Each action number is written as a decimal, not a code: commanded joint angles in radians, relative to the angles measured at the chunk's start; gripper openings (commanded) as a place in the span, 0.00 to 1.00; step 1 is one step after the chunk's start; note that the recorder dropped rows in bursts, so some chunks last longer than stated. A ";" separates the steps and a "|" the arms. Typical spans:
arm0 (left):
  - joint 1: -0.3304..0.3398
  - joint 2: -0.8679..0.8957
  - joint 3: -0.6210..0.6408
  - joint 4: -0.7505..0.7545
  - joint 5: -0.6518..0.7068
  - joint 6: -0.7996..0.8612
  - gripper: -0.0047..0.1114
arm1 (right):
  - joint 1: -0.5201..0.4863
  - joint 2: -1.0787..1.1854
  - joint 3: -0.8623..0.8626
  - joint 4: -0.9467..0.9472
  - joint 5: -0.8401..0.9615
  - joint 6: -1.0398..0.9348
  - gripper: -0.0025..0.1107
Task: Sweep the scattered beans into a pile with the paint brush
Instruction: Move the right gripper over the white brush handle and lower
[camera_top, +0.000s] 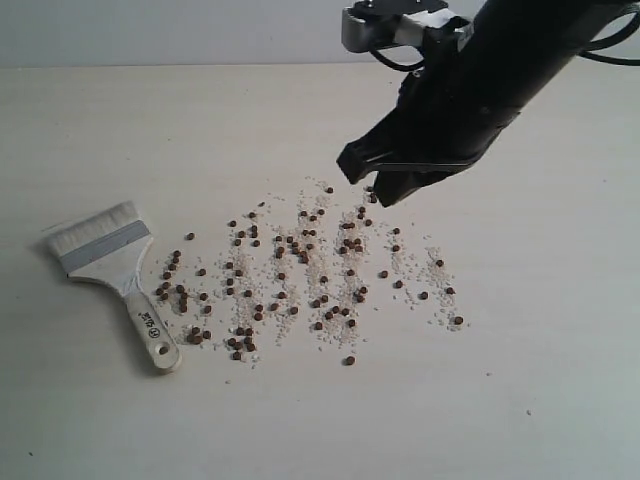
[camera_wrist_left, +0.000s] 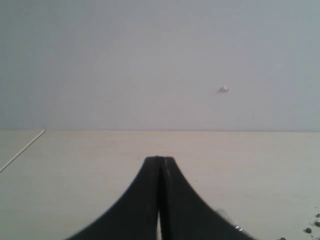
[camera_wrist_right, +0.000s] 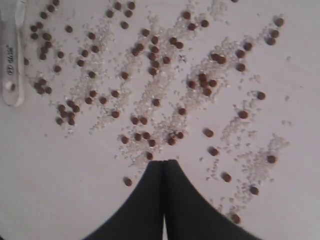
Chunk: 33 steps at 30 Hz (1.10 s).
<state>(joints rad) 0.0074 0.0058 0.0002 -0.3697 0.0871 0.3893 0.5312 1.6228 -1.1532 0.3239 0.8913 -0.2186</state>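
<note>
**Reddish-brown round beans (camera_top: 300, 270) may scatter**

Black right hand (camera_top: 372, 182), pinched closed and empty, hangs over the beans; left hand (camera_wrist_left: 160, 165) is closed too. Cream-handled flat paint brush (camera_top: 115, 262) lies beside them on the pale surface (camera_top: 520, 400). Crossing low could knock beans outward.

Dark reddish-brown beans (camera_top: 300, 270) lie scattered among whitish crumbs, beside the flat-lying, pale-bristled paint brush (camera_top: 115, 265).

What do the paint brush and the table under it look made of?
The paint brush: pale bristles, fibre of unclear kind; a grey band with a dull sheen, likely metal; a glossy cream handle, plastic or painted wood. The table looks like matt pale laminate or wood, faintly grained.
</note>
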 joint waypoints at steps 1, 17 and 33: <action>0.003 -0.006 0.000 -0.004 0.002 0.000 0.04 | 0.041 0.049 -0.049 0.067 0.014 -0.042 0.02; 0.003 -0.006 0.000 -0.004 0.002 0.000 0.04 | 0.382 0.318 -0.376 -0.184 0.010 0.139 0.25; 0.003 -0.006 0.000 -0.004 0.002 0.000 0.04 | 0.452 0.522 -0.514 -0.150 -0.134 0.263 0.41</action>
<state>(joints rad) 0.0074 0.0058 0.0002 -0.3697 0.0871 0.3893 0.9846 2.1322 -1.6361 0.1847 0.7610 0.0000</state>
